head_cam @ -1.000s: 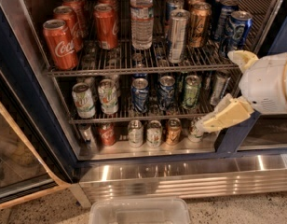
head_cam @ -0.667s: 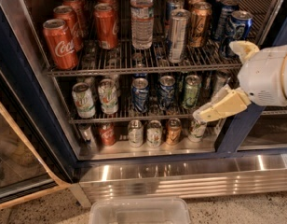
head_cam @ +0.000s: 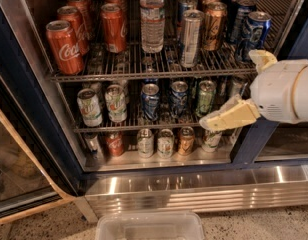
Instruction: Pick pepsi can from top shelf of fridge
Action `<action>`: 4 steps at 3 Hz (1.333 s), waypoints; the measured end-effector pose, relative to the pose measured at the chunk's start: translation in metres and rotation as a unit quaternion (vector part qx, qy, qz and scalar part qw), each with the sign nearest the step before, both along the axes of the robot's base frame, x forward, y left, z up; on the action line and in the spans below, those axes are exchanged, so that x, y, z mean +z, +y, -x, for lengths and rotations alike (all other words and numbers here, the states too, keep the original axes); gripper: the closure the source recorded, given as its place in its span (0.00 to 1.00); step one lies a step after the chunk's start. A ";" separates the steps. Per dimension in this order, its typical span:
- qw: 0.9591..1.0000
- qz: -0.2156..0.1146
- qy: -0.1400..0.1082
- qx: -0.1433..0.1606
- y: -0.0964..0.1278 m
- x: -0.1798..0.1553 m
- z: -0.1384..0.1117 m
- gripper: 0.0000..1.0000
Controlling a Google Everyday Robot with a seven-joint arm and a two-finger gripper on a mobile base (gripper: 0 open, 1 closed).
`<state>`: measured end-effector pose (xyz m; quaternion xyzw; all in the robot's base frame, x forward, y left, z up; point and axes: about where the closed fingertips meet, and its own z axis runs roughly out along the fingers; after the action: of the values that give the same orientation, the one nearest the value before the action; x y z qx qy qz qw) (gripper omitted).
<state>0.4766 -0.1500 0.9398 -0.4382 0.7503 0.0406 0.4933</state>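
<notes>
Far to the left of the jaws, red Coca-Cola cans (head_cam: 65, 46) stand in rows on the top shelf (head_cam: 144, 76) of the fridge (head_cam: 29, 119). Green-and-white cans (head_cam: 89, 106) sit under them on the lower wire rack (head_cam: 129, 129). Nearer the jaws, though well left of them, a clear water bottle (head_cam: 152, 19) stands upright on the top shelf, with blue cans (head_cam: 150, 101) on the rack below it. Small cans (head_cam: 165, 143) line the fridge floor. A clear plastic bin (head_cam: 149, 226) lies on the ground in front of the ribbed steel base panel (head_cam: 194, 196). Up and left of the jaws stand a tall slim silver can (head_cam: 190, 38) and a bronze can (head_cam: 214, 26). On the lower rack a green can (head_cam: 206, 98) is just beside the tip of the lower jaw. Darker navy cans (head_cam: 240, 19) sit toward the back, above the jaws. The pepsi can (head_cam: 257, 31), bright blue, stands upright at the front right of the top shelf. It is just above the upper jaw and, as far as I can make out, not touching it. The gripper (head_cam: 227, 90) hangs before the fridge's right side on a white arm (head_cam: 286, 91) that comes in from the right. Its jaws are spread wide and hold nothing: one points up toward the top shelf's rail, the other slants down and left across the lower rack.
</notes>
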 end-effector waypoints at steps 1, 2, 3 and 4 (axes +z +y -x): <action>0.997 -0.049 -0.030 -0.055 -0.008 -0.008 -0.016 0.00; 0.984 -0.116 -0.083 -0.107 -0.008 0.003 -0.035 0.00; 0.984 -0.115 -0.082 -0.107 -0.008 0.003 -0.035 0.00; 0.977 -0.137 -0.101 -0.128 -0.011 0.004 -0.048 0.00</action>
<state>0.5244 -0.1613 0.9435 -0.2687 0.7335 0.0350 0.6233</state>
